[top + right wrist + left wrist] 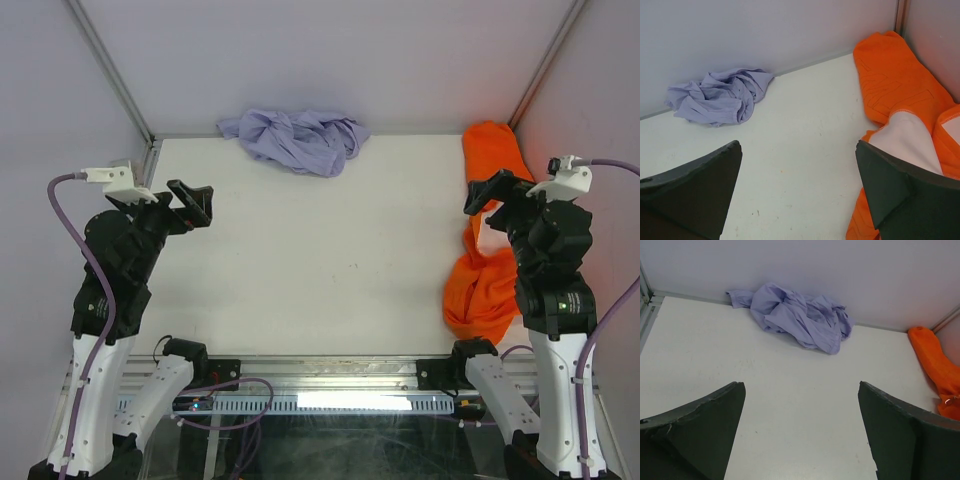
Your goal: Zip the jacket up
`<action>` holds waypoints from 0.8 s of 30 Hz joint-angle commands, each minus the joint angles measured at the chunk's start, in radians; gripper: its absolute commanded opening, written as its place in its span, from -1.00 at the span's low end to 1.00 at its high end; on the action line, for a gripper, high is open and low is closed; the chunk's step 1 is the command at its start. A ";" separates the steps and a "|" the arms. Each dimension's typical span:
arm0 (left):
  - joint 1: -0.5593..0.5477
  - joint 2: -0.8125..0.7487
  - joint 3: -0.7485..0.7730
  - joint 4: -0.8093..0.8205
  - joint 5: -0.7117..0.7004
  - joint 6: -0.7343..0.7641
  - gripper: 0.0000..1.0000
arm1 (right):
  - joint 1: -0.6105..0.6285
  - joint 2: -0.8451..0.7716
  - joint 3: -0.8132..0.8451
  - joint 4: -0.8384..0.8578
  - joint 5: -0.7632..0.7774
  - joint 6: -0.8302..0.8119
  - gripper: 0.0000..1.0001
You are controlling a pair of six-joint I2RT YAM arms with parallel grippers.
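Jacket position: the jacket (482, 285) lies bunched along the tabletop's (320, 260) right edge, running from the far right corner down toward the near edge.
Jacket condition: crumpled and folded over itself, with pale lining (902, 135) turned outward near the middle. You cannot pick out the zipper line or pull in any view.
Right tool: the right tool (490, 192) hangs above the tabletop's right edge, over the middle of the jacket. Its jaws are spread wide and hold nothing. Judgement: it sits there because the jacket is within its reach only.
Left tool: the left tool (192, 203) is raised above the tabletop's left edge, jaws spread wide, nothing between them, well apart from the jacket.
Other cloth: a lavender garment (295, 138) is heaped at the tabletop's far edge, near its middle. It is not part of this job, so leave it.
Progress: judged not begun, with the jacket neither spread nor zipped.
Next step, judgement: you likely need the jacket dragged to the tabletop's centre and flattened, front up, so both tools can reach the zipper.
Risk: a grab at the bunched folds may catch the lining or several layers together.
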 commanded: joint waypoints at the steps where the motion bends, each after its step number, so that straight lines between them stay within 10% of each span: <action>1: -0.006 -0.015 0.013 0.058 0.032 0.007 0.98 | -0.006 -0.006 0.003 0.009 0.026 0.017 0.99; 17: -0.006 -0.036 -0.052 0.067 0.106 -0.021 0.98 | -0.014 0.364 -0.040 -0.194 0.435 0.109 0.99; 24: -0.006 -0.031 -0.074 0.069 0.141 -0.038 0.98 | -0.072 0.567 -0.169 0.004 0.443 0.133 0.99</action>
